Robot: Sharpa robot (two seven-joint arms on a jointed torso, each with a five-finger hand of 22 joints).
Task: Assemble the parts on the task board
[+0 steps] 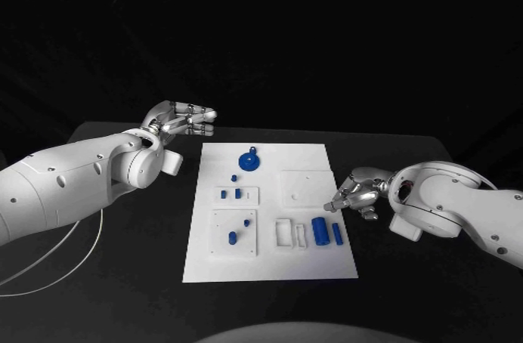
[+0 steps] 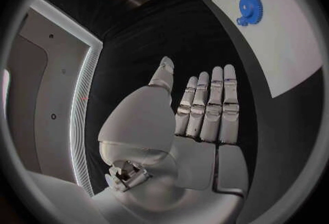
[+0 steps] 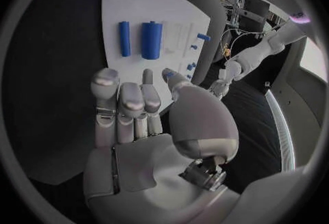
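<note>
The left hand (image 1: pixel 183 119) hangs over the black bench (image 1: pixel 131 252) off the far left corner of the task board (image 1: pixel 273 264), its fingers (image 2: pixel 209 109) straight and slightly apart, holding nothing. The right hand (image 1: pixel 357 196) sits just beside the board's right edge, about halfway along it, fingers loosely spread with nothing between them; in the right wrist view they (image 3: pixel 130 103) point toward the board.

One white task board lies in the middle of the bench, long side running away from the robot. On it I count three raised white square plates: one at the near left (image 1: pixel 234 234), a smaller one above it (image 1: pixel 238 195), and one at the right (image 1: pixel 302 186).

The blue parts, biggest first: one round gear (image 1: pixel 249 160) lies flat near the far end of the board. One thick cylinder (image 1: pixel 320 230) lies near the right edge at the near end, with one thinner rod (image 1: pixel 338 233) just beside it on its right, both lengthwise. Two small pieces (image 1: pixel 232 237) sit on the near-left plate, and two small pegs (image 1: pixel 229 194) on the plate above it. One tiny piece (image 1: pixel 231 179) lies just past that plate; its shape is too small to tell.
</note>
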